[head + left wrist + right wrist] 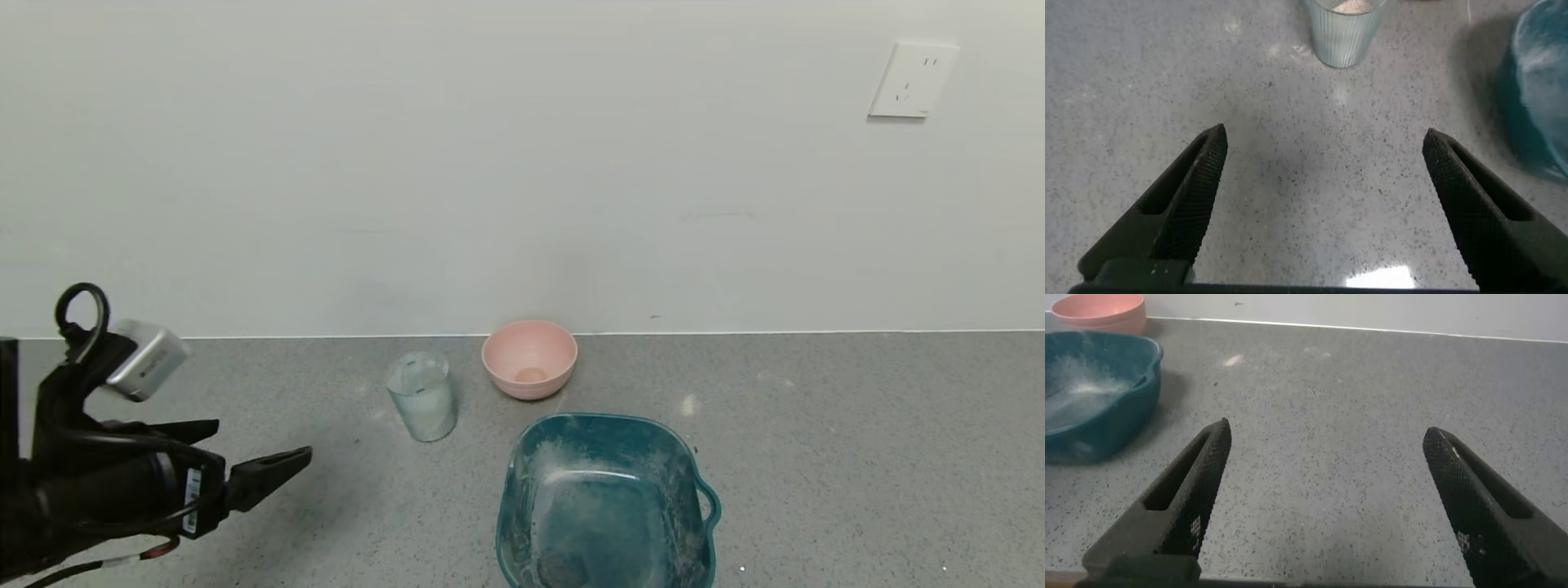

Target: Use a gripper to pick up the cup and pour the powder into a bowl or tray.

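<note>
Head view: the ribbed, dusty cup (421, 396) is seen upright on the counter (816, 457), beside the pink bowl (530, 358) and behind the teal basin (604, 506). The left gripper (261, 457) is held raised, well apart.

Left wrist view: its fingers (1192, 196) are spread; the cup's rim is cut off, with powder (1354, 5) glimpsed inside.

Right wrist view: the right gripper (1327, 469) is spread over bare counter.

A grey speckled counter (816, 457) stretched across the scene and met a plain pale wall (408, 163) at the back. A small round pink bowl (530, 359) stood upright on the counter close to the wall, near the middle, with a small orange-tan spot (531, 375) at its bottom. A white wall socket (913, 80) was fixed high on the wall, far to the right. A few pale smudges (691, 403) marked the counter to the right of the pink bowl.
</note>
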